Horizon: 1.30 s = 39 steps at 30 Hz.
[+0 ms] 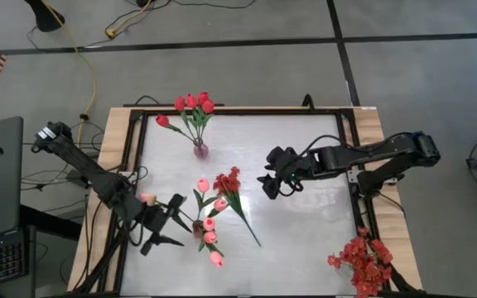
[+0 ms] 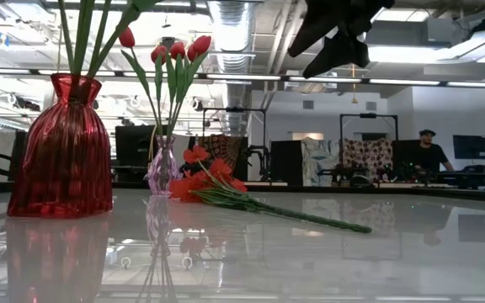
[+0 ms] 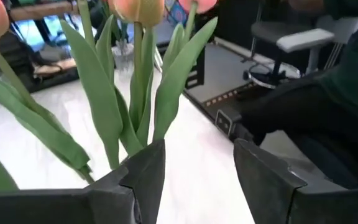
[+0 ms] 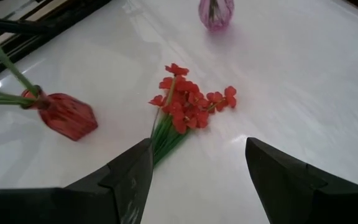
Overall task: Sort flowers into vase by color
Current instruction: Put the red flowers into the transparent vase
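- Tabletop, white and glossy [image 1: 305, 223], carries everything; a further bunch of red blossoms [image 1: 363, 261] lies at its right front corner.
- Right arm hangs above the table's middle, its right gripper [image 4: 197, 165] spread wide and empty, looking down on the loose spray of small red clustered blossoms on a green stem [image 4: 188, 109] lying flat on the surface.
- Left arm reaches in from the left; the left gripper [image 3: 197, 168] has its dark fingers parted with nothing between them, just beside the leaves of the pink tulips [image 1: 209, 223].
- Ribbed red glass vase [image 2: 60, 151] holds those pink tulips upright.
- Small purple glass vase [image 1: 200, 150], near the far edge, holds the red tulips [image 1: 193, 103].
- Judgement: the pink stem seems freshly let go, so the left gripper should back straight away from the leaves, staying open, to avoid snagging foliage or tipping the red vase.
- Next, probably, the right gripper takes the red spray low on its stem, not by the blossoms.
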Motion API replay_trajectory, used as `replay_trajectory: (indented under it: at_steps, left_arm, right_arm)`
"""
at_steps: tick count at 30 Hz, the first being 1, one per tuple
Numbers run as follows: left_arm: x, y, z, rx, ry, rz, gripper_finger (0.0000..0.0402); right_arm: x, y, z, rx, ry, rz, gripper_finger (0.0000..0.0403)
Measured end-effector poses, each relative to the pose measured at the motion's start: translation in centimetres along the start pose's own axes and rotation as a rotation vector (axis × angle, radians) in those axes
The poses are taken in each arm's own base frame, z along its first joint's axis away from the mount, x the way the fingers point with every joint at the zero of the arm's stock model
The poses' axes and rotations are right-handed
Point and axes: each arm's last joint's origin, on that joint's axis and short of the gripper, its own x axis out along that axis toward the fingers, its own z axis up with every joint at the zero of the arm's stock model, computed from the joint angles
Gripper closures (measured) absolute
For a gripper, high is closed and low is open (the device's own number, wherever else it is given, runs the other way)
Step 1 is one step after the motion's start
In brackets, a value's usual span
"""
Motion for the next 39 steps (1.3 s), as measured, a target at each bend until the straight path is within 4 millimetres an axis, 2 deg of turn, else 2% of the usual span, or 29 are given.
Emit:
replay_trajectory:
  at_steps: [4, 8, 21, 34, 39]
  left_arm:
    - [-0.21, 0.03, 0.43, 0.003, 0.045, 0.000, 0.0232]
    - [-0.27, 0.26, 0.42, -0.022, 0.060, 0.077, 0.0231]
    - [-0.28, 0.34, 0.35, -0.042, 0.065, 0.106, 0.0179]
    - [-0.46, 0.47, 0.35, -0.038, 0.068, 0.121, 0.0187]
    - [-0.84, 0.38, 0.51, -0.062, 0.059, 0.051, 0.0188]
  right_arm:
    - [-0.01, 0.08, 0.00, -0.005, 0.000, 0.009, 0.0121]
    - [0.00, 0.07, 0.01, -0.008, 0.000, 0.009, 0.0121]
    - [0.00, 0.07, 0.01, -0.012, 0.002, 0.009, 0.0121]
    - [-0.01, 0.09, 0.00, -0.017, 0.006, 0.015, 0.0121]
    - [-0.01, 0.15, -0.03, -0.020, 0.020, 0.036, 0.0121]
